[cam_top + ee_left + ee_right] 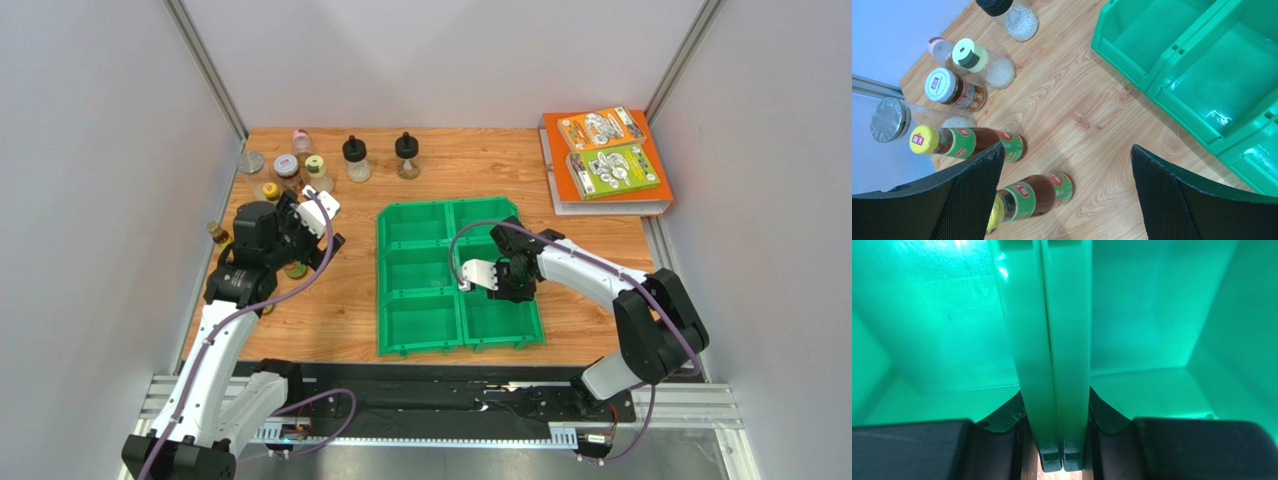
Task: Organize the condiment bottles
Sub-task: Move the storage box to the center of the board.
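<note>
Several condiment bottles stand at the table's back left, among them two black-capped ones, a silver-capped jar and a pale-green-capped one. My left gripper is open and empty above them. In the left wrist view it hangs over a brown bottle with a yellow cap and green label; a second such bottle stands beside it. My right gripper is shut on the green bin's middle wall, one finger in each neighbouring compartment.
The green six-compartment bin lies mid-table and holds no bottles; its corner shows in the left wrist view. Orange and green books lie at the back right. A small dark bottle stands near the left edge.
</note>
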